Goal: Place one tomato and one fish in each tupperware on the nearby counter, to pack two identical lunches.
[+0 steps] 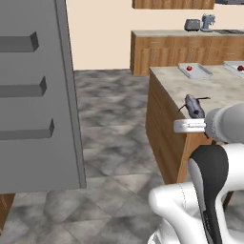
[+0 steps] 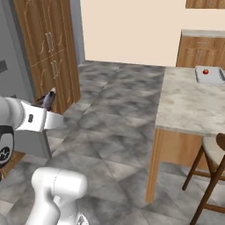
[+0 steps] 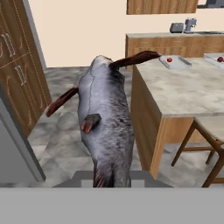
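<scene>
My gripper [image 1: 195,116] is shut on a grey fish [image 3: 107,122] with dark red fins. The fish [image 1: 193,105] stands up out of the jaws, in the air beside the near end of the counter [image 1: 205,90]. From the other side, the gripper [image 2: 49,108] and its fish [image 2: 47,100] hang left of the counter [image 2: 189,103], over the floor. Two grey tupperware trays sit at the counter's far end. One tupperware [image 1: 195,71] holds a tomato [image 1: 189,68]. The other tupperware [image 1: 236,66] also holds a tomato [image 1: 240,68].
A grey fridge door [image 1: 38,95] with shelves stands open at the left. Tall wooden cabinets [image 2: 48,52] are beside it. A wooden stool [image 2: 215,154] stands at the counter's near side. A toaster [image 1: 192,25] sits on the back counter.
</scene>
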You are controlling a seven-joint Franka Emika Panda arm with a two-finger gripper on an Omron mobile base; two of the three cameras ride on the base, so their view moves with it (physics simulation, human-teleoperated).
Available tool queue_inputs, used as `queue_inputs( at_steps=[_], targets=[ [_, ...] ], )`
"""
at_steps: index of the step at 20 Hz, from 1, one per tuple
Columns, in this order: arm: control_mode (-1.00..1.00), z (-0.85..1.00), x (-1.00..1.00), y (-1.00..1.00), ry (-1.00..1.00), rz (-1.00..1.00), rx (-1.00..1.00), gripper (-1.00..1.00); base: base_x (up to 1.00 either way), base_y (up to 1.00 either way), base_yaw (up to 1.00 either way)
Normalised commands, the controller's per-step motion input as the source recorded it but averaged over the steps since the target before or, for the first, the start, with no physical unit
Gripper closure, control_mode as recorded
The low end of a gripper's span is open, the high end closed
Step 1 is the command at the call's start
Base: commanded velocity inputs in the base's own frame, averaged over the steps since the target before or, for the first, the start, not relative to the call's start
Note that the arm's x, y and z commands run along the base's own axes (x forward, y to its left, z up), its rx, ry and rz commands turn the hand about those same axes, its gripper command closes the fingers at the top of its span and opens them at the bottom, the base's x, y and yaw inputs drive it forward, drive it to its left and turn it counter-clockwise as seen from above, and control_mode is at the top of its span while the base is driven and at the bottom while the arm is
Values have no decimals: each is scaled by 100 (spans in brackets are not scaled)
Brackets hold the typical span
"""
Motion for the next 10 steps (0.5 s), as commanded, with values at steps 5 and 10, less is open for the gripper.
queue_inputs(
  at_steps=[5,10],
  targets=[
    [100,0,0,0,0,0,0,100,7,-26,-4],
    [100,0,0,0,0,0,0,100,22,-20,-1]
  ],
)
